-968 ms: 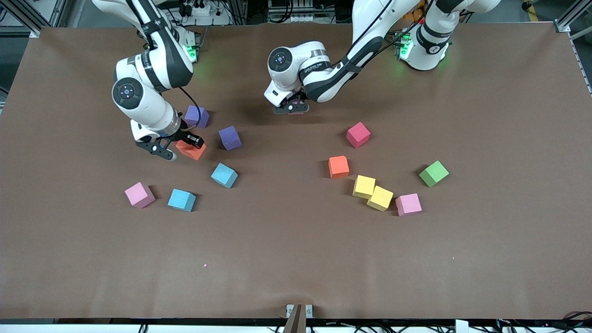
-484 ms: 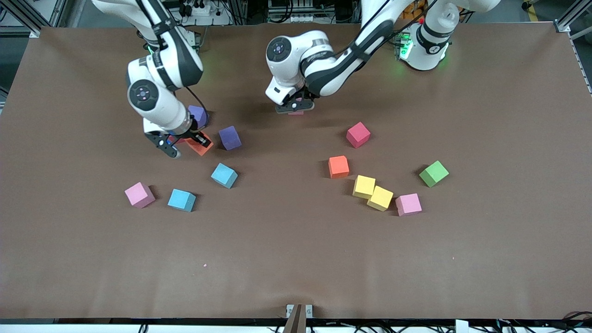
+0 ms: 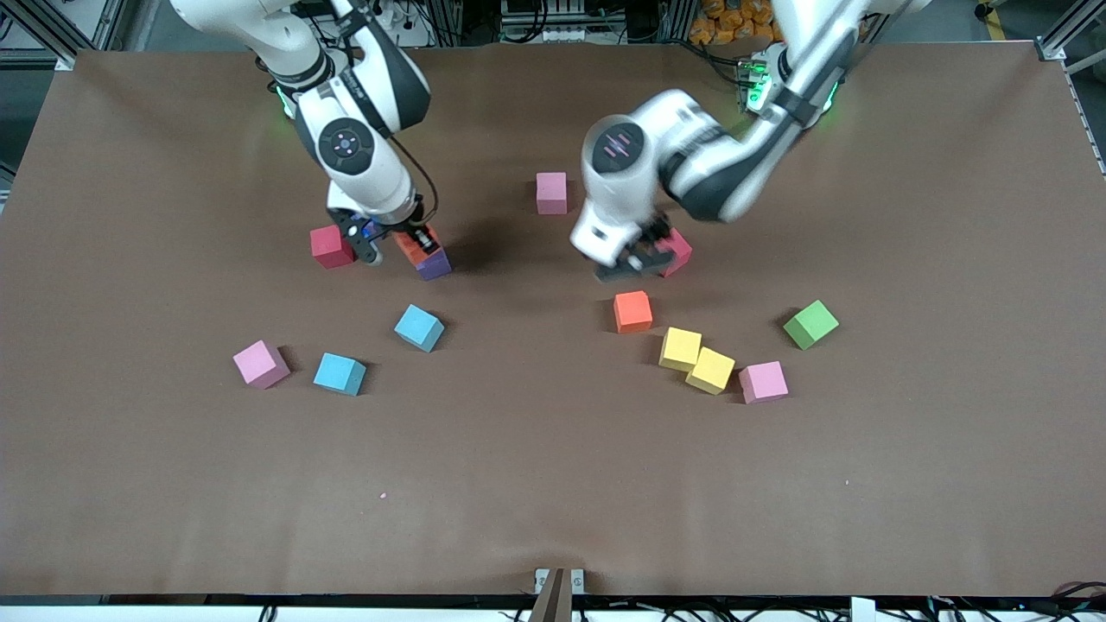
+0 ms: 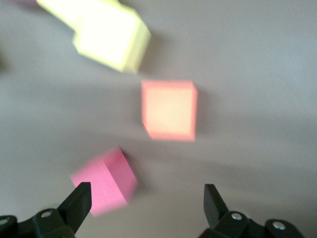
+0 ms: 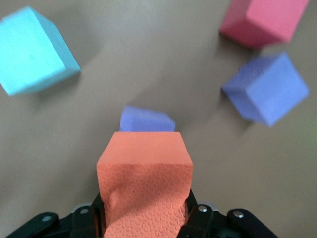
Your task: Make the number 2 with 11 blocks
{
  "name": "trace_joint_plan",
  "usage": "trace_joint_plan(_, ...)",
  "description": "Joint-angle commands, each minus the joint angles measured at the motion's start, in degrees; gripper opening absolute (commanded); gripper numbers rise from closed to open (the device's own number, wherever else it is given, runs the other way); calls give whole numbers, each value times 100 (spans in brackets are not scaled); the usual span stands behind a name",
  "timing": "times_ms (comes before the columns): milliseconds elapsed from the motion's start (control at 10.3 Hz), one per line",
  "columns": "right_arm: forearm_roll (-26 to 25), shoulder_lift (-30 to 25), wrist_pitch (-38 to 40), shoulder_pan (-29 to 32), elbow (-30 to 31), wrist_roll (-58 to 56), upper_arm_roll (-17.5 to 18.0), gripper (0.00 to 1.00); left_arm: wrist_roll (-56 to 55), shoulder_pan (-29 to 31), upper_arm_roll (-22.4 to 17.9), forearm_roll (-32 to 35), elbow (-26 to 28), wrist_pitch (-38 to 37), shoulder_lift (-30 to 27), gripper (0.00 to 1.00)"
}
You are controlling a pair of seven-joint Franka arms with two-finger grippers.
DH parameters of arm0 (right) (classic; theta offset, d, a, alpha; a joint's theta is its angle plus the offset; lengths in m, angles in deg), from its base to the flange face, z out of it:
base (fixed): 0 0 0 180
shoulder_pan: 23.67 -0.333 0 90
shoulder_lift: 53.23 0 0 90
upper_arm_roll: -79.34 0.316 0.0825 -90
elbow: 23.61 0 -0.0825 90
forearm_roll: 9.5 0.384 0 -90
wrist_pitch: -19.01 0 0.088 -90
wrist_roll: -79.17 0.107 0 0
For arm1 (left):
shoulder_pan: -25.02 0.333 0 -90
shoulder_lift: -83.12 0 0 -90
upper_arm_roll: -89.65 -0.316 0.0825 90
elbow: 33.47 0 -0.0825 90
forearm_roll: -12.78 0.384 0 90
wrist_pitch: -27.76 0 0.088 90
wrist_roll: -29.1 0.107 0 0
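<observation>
Nearest the front camera, toward the left arm's end of the table (image 3: 553,484): pink block (image 3: 763,382) touching or just beside 2 yellow blocks (image 3: 709,370) (image 3: 680,348), green block (image 3: 810,324) apart from them. Toward the right arm's end: another pink block (image 3: 260,364), light blue block (image 3: 339,373) beside it, 2nd light blue block (image 3: 419,327) a bit farther from the camera. Orange block (image 3: 632,311) sits just farther than the yellows. Left hand (image 3: 629,263) is up over the table above that orange block, released, fingers (image 4: 77,204) spread wide, nothing between them; a crimson cube (image 3: 678,250) lies just beside it, partly hidden by the arm. Right hand (image 3: 393,246) clenched on a 2nd orange block (image 5: 144,191), held over a purple block (image 3: 434,263); wrist view shows a 2nd purple cube (image 5: 267,89) near it. Another crimson cube (image 3: 331,246) on the table beside the right hand, toward the right arm's end. Farthest from the camera: a 3rd pink block (image 3: 551,193) alone, between the 2 arms.
</observation>
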Motion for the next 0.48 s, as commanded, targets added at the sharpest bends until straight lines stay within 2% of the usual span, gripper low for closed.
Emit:
trace_joint_plan(0, 1007, 71, -83, -43, -48, 146, -40, 23, 1611, 21, -724, -70, -500, -14, 138, 100)
trace_joint_plan(194, 1333, 114, -336, -166, -48, 356, -40, 23, 2230, 30, -1444, -272, -660, 12, 253, 100)
trace_joint_plan(387, 1598, 394, -836, -560, -57, 917, -48, 24, 2347, 30, -1771, -841, -757, 553, 384, 100)
